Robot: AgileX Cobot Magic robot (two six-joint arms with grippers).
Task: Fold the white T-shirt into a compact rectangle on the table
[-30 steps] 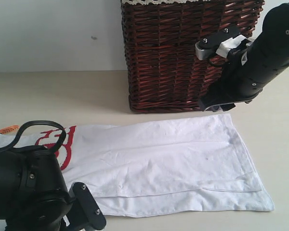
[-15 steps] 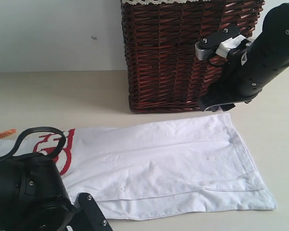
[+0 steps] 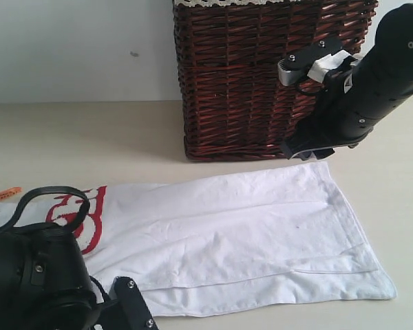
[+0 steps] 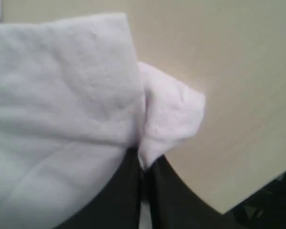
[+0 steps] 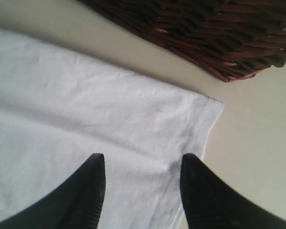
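The white T-shirt lies flat on the table, folded lengthwise, with its red lettering and orange neck tag at the left end. My left gripper is shut on a bunched fold of the white T-shirt; in the exterior view it is out of frame, below the bottom edge. My right gripper is open, hovering over the hemmed corner of the white T-shirt nearest the basket, with nothing between its fingers. The right arm reaches in from the upper right.
A dark brown wicker basket stands right behind the shirt's far edge, close to the right arm. Its base shows in the right wrist view. A pale wall backs the table.
The left arm has moved slightly toward the near edge, pulling the shirt's left end with it; the tag has slid down and left. The right arm has barely moved.
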